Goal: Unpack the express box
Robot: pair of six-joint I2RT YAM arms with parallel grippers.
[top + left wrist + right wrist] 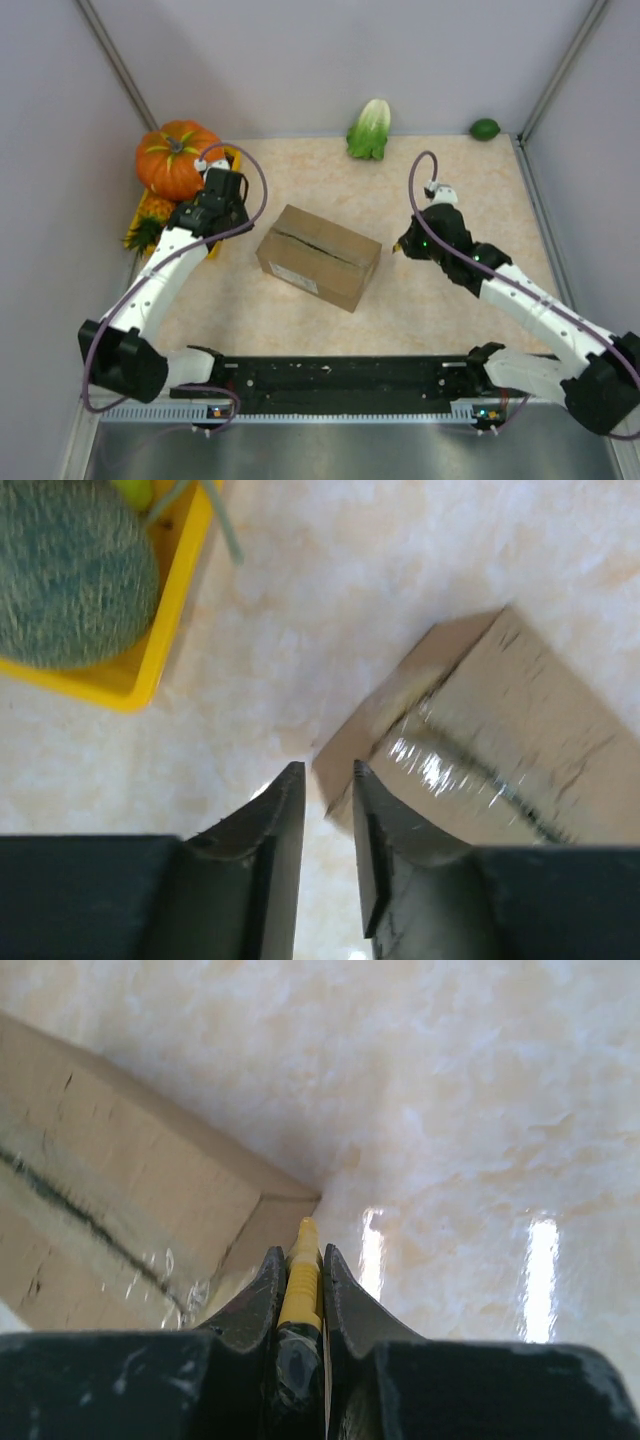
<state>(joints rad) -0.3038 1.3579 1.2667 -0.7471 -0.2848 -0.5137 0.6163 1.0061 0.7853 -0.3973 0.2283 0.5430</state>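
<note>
The express box (318, 257) is seen closed, midway between the left and right edges of the desk (420, 320). It is brown cardboard, and its centre seam is covered with clear tape. A white label (296, 277) is carried on its near side, but the writing cannot be read. The left pincer (325, 777) is spread a little and empty, at the box's left corner. The right pincer (300, 1250) is pressed on a yellow-and-black tool (300, 1285), beside the right corner.

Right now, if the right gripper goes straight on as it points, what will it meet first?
Probably the cardboard box: the right gripper, shut on a yellow tool, aims at its end corner. Depth is unclear, so it might only graze it.
</note>
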